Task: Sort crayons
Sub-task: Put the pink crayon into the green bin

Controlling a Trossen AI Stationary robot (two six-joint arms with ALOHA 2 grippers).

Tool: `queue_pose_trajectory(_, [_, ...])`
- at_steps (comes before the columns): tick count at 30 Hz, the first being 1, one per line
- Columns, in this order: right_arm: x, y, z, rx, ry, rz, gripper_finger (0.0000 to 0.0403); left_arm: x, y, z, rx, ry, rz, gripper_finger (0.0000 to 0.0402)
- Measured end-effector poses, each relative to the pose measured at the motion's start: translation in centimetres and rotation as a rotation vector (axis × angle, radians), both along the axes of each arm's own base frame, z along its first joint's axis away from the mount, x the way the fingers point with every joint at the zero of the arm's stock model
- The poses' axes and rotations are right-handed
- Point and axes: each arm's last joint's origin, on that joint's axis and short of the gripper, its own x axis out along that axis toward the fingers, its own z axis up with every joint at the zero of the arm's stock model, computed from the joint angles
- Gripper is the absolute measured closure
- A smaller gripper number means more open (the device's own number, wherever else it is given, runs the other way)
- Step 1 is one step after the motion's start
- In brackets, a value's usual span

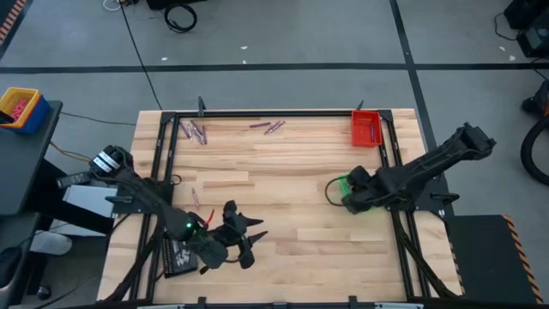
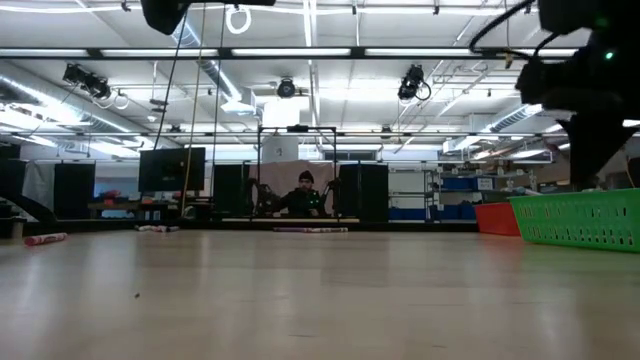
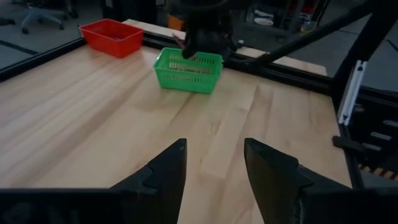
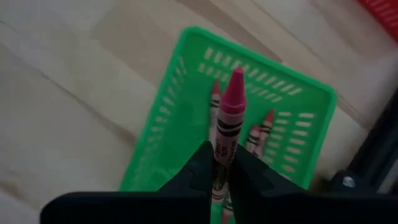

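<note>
My right gripper (image 4: 222, 167) pinches a pink crayon (image 4: 228, 118) right above the green basket (image 4: 174, 106), where more crayons (image 4: 260, 134) lie. My left gripper (image 3: 214, 163) waits, fingers apart, well above the bench (image 1: 292, 172).

The right claw (image 4: 222, 167) pinches a pink paper-wrapped wax crayon (image 4: 228, 118) between its dark fingers, directly above a green plastic mesh basket (image 4: 168, 118). Several reddish crayons (image 4: 260, 132) lie inside that basket, which sits on the pale wooden tabletop (image 4: 68, 106).
</note>
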Motion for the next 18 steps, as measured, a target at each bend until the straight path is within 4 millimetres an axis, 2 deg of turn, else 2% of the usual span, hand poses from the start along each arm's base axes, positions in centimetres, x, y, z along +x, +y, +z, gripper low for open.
queue_pose_trajectory(10, [0.9, -1.0, -3.8, 0.055, 0.127, -0.017, 0.0362, -0.4, -0.6, -0.1, -0.002, 0.011, -0.040, 0.0228])
queue_pose_trajectory(18, [1.3, -1.1, -5.0, 0.058, 0.167, -0.012, 0.0328, -0.4, -0.6, -0.1, -0.004, 0.017, -0.051, 0.0228])
